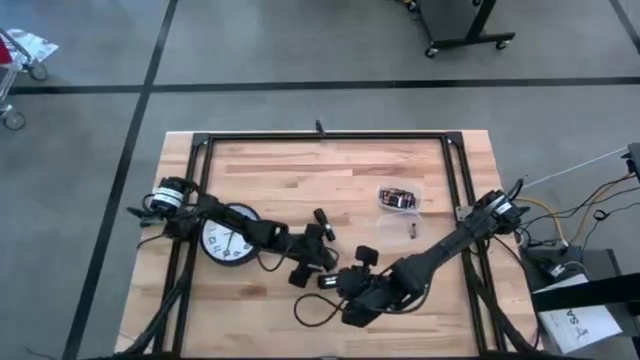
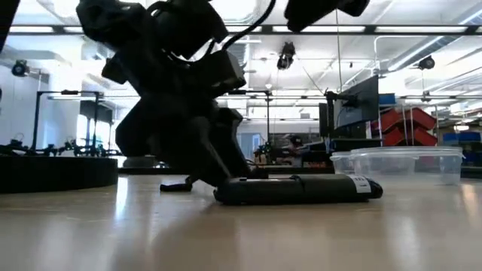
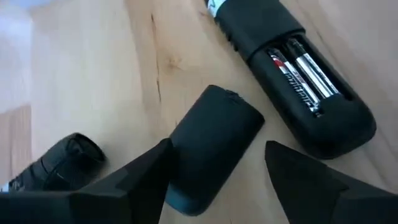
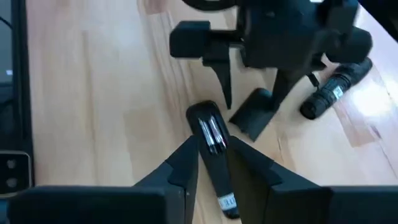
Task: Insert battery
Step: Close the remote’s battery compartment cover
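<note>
A black remote control [image 4: 214,155] lies on the wooden table with its battery bay [image 3: 305,81] open and two batteries in it. Its loose black cover [image 3: 211,146] lies flat on the table beside it. My left gripper [image 3: 219,146] hangs open over the cover, one finger on each side; I cannot tell whether a finger touches it. My right gripper [image 4: 213,142] hangs in the air above the remote. In the low view the remote [image 2: 301,188] rests flat on the tabletop. My right gripper does not touch the remote; its two fingers are well above it. The fingers point along the remote. The remote lies flat on the table, its labelled end [image 4: 227,202] toward the wrist.
A black flashlight [image 4: 336,90] lies near the cover. A wall clock [image 1: 228,240] lies under the left arm. A clear plastic box [image 1: 400,198] with batteries stands at the far right, and one loose battery [image 1: 410,232] lies in front of it. The far half of the table [image 1: 300,170] is bare wood.
</note>
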Available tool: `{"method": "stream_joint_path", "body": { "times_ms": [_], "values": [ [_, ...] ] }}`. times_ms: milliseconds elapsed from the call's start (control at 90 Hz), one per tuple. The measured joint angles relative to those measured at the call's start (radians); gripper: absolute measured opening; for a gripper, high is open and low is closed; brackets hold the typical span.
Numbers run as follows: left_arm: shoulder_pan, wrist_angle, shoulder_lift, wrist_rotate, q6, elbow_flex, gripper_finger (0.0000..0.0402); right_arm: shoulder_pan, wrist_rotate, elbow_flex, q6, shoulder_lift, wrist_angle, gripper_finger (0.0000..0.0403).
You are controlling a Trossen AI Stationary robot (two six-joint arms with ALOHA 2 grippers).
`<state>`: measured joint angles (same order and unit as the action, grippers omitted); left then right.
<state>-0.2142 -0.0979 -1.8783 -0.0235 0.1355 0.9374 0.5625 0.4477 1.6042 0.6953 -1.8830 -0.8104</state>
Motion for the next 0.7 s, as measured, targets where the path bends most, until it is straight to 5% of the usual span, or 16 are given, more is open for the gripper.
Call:
{"method": "stream_joint_path", "body": {
  "times_ms": [389, 700],
  "values": [
    [-0.07, 0.27, 0.128, 0.013, -0.229, -0.003, 0.0224, -0.005, 0.025, -0.002, -0.016, -0.002, 0.017, 0.006],
    [-0.126, 0.266, 0.265, 0.014, -0.267, -0.087, 0.0219, -0.002, 0.026, -0.002, -0.016, -0.001, 0.044, 0.0089]
  ]
}}
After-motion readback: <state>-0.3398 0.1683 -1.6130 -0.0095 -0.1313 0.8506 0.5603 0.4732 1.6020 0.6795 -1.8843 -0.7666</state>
